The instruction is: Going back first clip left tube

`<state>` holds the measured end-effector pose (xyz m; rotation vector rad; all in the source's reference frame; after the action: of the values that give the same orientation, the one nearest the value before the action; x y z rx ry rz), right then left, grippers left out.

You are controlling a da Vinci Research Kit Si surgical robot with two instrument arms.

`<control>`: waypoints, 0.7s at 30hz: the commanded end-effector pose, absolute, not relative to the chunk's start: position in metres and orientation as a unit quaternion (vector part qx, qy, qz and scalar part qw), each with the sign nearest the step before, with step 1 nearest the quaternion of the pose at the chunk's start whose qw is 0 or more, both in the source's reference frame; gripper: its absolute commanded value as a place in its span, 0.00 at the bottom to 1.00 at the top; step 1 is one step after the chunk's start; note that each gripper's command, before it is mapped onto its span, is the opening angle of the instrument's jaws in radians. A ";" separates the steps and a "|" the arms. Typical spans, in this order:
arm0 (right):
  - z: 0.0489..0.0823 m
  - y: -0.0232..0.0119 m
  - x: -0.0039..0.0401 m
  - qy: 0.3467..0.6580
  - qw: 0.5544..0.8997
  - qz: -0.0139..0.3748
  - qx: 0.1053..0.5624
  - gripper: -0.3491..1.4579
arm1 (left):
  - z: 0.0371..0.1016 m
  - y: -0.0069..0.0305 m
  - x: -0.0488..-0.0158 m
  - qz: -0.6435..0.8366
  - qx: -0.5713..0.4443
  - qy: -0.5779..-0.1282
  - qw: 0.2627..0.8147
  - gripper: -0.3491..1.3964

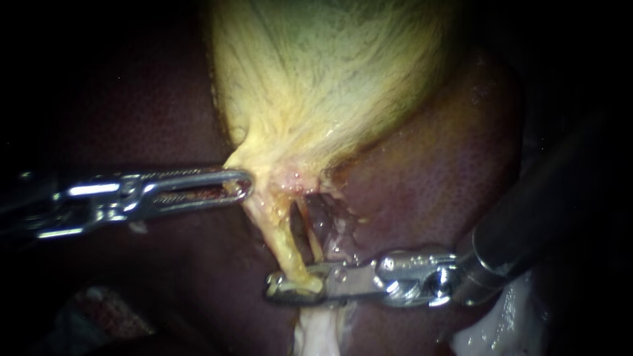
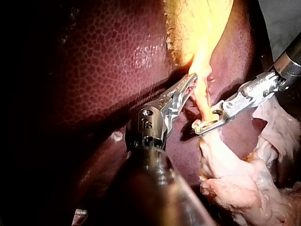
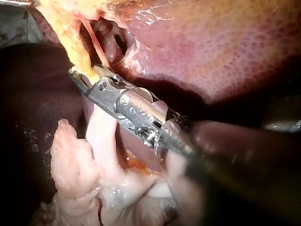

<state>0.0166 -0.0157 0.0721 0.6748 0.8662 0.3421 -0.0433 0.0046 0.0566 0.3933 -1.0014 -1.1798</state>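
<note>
— Tube position?
— The left tube (image 1: 282,240) hangs from the neck of the gallbladder (image 1: 330,72). It is yellow and runs down over the liver (image 1: 448,171). A thin strand (image 1: 315,245) lies just beside it, on its right in the endoscope view.
— And the right instrument (image 1: 283,287)?
— It comes in from the lower right and lies across the lower end of the left tube. Its jaws are open around the tube, one on each side. The tube does not look squeezed flat between them.
— Under the jaws?
— Pale tissue (image 1: 316,333), wider than the tube above.
— The left instrument (image 1: 242,186)?
— It comes in from the left, about level. Its jaws are closed on the edge of the gallbladder neck, just above where the tube starts.
— Are the two touching?
— No. They are apart, with the tube's length between them.
</note>
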 end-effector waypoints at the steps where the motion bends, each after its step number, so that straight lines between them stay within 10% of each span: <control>1: 0.0722 -0.0156 0.0166 0.410 0.839 0.161 0.319 0.00 | 0.0566 0.0046 -0.0433 -0.529 0.176 -0.449 0.698 0.00; 13: 0.0727 -0.0140 0.0164 0.431 0.826 0.170 0.321 0.00 | 0.0566 0.0046 -0.0433 -0.529 0.176 -0.449 0.698 0.00; 21: 0.0724 -0.0140 0.0163 0.443 0.828 0.148 0.311 0.30 | 0.0566 0.0046 -0.0432 -0.529 0.177 -0.449 0.698 0.00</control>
<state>0.0164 -0.0141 0.0723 0.6562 0.9407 0.3068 -0.0432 0.0046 0.0566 0.3939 -1.0009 -1.1802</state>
